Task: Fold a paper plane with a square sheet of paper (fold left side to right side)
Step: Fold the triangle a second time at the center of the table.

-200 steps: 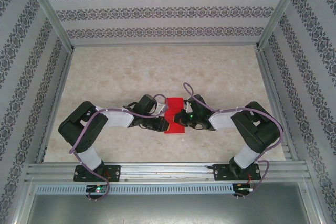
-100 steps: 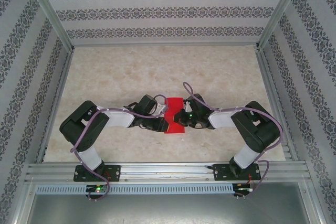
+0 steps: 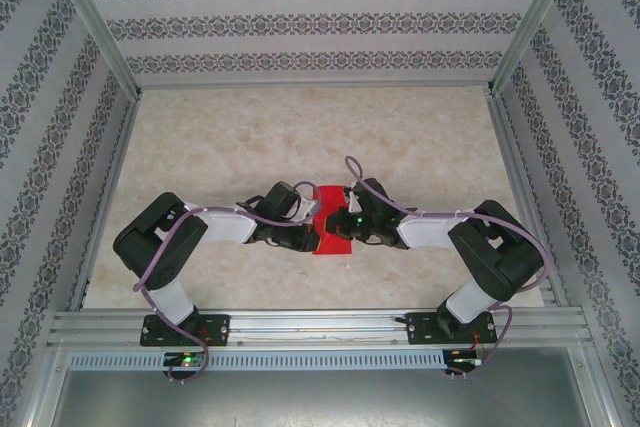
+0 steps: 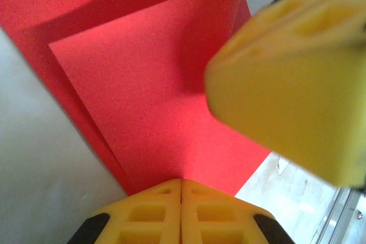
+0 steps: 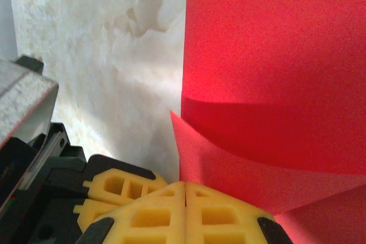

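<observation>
The square sheet of paper, partly folded over on itself, lies in the middle of the bench between the arms, its long axis running from near edge to back wall. The left gripper, fingers pressed together, pinches its left edge. The right gripper hovers shut over the sheet's middle. The bench is pale marbled beige, enclosed by stripe-patterned walls.

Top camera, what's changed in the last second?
The right gripper edged slightly left over the square sheet of paper, its elbow swinging outward. The left gripper pinched fully shut on the sheet's edge. The sheet and left arm stayed put.
</observation>
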Controlling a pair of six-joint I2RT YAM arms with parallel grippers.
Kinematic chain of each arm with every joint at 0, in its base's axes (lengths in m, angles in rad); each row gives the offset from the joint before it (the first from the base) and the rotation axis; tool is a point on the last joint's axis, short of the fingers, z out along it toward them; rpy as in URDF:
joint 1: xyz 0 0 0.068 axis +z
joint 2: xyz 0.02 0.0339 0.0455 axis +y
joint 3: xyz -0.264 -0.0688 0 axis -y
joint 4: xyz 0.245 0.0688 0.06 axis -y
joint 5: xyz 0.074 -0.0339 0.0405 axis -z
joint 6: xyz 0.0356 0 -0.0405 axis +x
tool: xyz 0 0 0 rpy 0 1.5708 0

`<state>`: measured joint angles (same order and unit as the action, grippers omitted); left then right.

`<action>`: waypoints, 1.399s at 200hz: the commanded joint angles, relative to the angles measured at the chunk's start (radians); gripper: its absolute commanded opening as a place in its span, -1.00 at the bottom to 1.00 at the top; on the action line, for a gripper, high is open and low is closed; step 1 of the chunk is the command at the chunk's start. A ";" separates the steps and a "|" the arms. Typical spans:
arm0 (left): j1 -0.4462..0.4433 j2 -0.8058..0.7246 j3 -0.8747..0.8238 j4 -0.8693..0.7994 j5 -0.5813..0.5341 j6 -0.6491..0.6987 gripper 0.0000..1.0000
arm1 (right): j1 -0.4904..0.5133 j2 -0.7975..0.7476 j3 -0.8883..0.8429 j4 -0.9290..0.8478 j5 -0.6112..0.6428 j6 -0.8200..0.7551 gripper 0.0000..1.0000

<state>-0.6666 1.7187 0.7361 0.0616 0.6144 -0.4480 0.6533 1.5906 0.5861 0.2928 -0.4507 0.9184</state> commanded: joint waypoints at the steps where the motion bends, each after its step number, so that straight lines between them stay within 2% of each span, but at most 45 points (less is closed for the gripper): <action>1: -0.014 0.011 -0.008 -0.114 -0.081 0.029 -0.88 | 0.021 0.017 -0.011 0.038 0.039 0.014 -1.00; 107: -0.016 0.015 -0.010 -0.157 -0.124 0.018 -0.89 | 0.019 0.072 -0.030 0.001 0.089 -0.028 -1.00; 280: -0.016 0.019 -0.029 -0.132 -0.103 0.014 -0.89 | -0.202 0.072 0.001 -0.096 0.037 -0.164 -1.00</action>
<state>-0.6743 1.7157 0.7448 0.0380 0.5907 -0.4480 0.4980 1.6466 0.5804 0.2581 -0.4843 0.8043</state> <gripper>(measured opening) 0.058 0.048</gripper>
